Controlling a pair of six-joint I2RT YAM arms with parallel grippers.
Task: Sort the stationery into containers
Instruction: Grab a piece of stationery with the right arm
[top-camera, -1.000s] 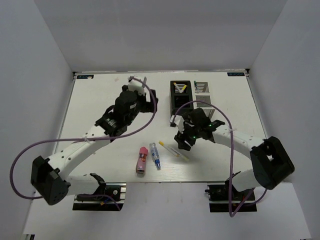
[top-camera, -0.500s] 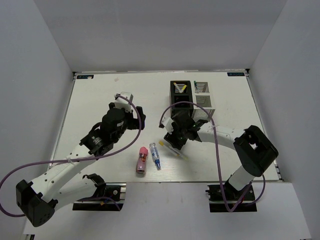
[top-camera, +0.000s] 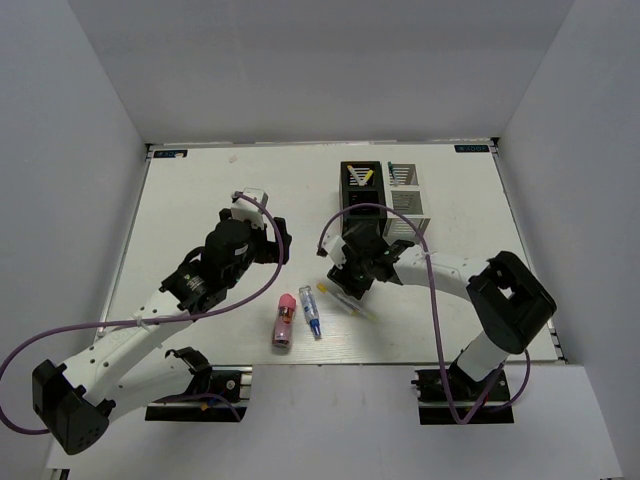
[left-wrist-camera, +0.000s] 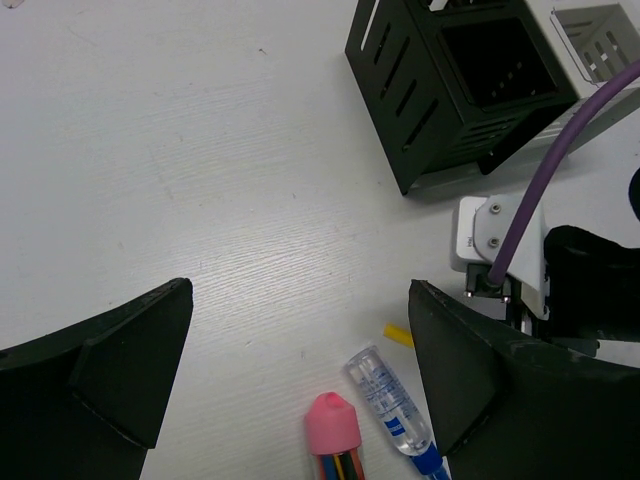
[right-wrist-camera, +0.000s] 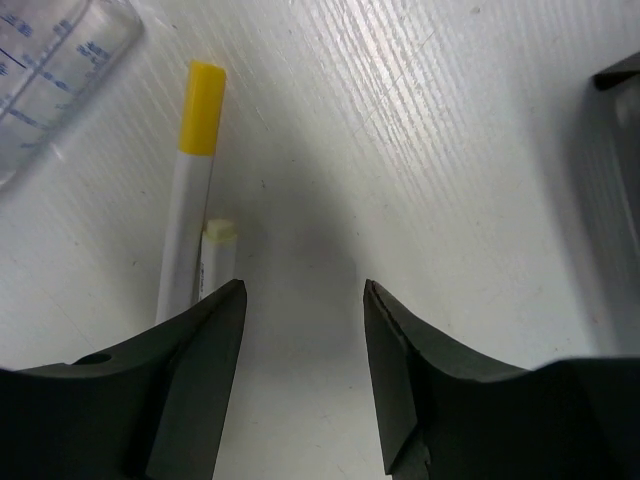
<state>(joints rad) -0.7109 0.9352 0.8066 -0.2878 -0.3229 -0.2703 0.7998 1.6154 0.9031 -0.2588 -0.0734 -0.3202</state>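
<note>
Two thin pens (top-camera: 347, 301) lie side by side on the table; the right wrist view shows one with a yellow end (right-wrist-camera: 190, 215) and one with a pale end (right-wrist-camera: 217, 252). My right gripper (top-camera: 347, 281) (right-wrist-camera: 303, 293) is open and low over the table, with the pens just beside its left finger. A stubby pink tube (top-camera: 284, 319) (left-wrist-camera: 336, 432) and a clear blue-tipped tube (top-camera: 311, 311) (left-wrist-camera: 390, 399) lie to the left of the pens. My left gripper (top-camera: 274, 246) (left-wrist-camera: 300, 370) is open and empty above them. The black box (top-camera: 360, 190) holds pens.
The white slotted box (top-camera: 405, 190) (left-wrist-camera: 598, 30) stands against the right side of the black box (left-wrist-camera: 455, 95) at the back of the table. The right arm's purple cable (left-wrist-camera: 530, 190) loops near the boxes. Table edges bound the white surface.
My left gripper has swung from the back of the table toward the tubes. My right gripper has moved left and down to the pens. Little has moved in the last half second.
</note>
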